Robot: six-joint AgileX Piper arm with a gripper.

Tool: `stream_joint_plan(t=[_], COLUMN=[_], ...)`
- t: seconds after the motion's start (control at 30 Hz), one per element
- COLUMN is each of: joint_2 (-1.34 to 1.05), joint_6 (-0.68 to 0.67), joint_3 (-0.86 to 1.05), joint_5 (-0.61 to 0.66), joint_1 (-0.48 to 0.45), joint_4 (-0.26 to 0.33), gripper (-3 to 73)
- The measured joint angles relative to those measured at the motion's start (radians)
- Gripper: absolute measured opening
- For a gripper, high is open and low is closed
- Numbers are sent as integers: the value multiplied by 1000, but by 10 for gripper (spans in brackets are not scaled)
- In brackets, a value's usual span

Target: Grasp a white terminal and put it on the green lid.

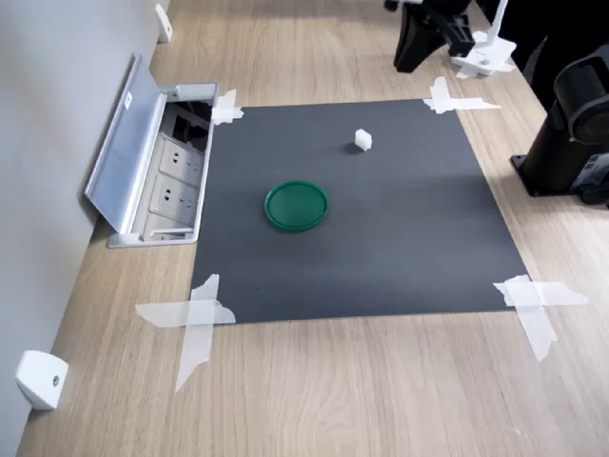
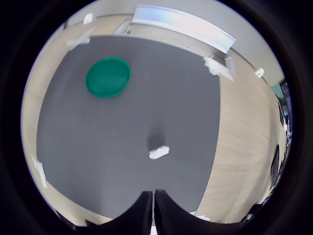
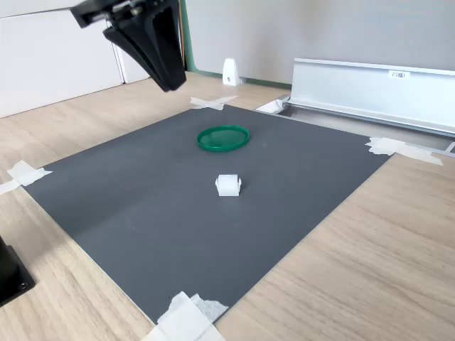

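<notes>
I am hanging my black gripper [image 3: 169, 84] above the dark grey square mat [image 1: 381, 248], near one edge of it, jaws pressed together and holding nothing; in the wrist view the two fingertips [image 2: 145, 208] are meeting at a thin seam.

The tiny white plastic terminal block [image 1: 363, 140] is sitting on the mat, well apart from me and from the flat round dark-green plastic lid [image 1: 296, 206]. Bare mat is lying all around both of them.

White tape strips [image 1: 193, 318] are pinning the mat's corners to the light wooden tabletop [image 1: 362, 390]. An open silver socket box [image 1: 157, 171] is running along the mat edge on the first exterior view's left.

In the wrist view the terminal [image 2: 159, 152] is looking elongated, its long axis lying crosswise to my fingers, though fisheye blur is making this uncertain.
</notes>
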Motion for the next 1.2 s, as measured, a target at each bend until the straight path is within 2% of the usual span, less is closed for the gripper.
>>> stream_joint_plan(t=[0.1,0.23,0.33,0.43,0.57,0.67,0.87,1.2], joint_2=[45,101,122,139,189,235,328,454], joint_6=[-30,-120,-235,-316,-347,-336,-279,-274], joint_3=[-5,-6,-7,-10,-12,-12,-13,-13], joint_5=[22,36,30,14,2,-22,-142,-229], joint_1=[0,-48,-109,-148,-156,-156,-156,-156], joint_4=[-1,42,73,88,113,121,102,100], gripper=[8,94,219,385,581,664,690,690])
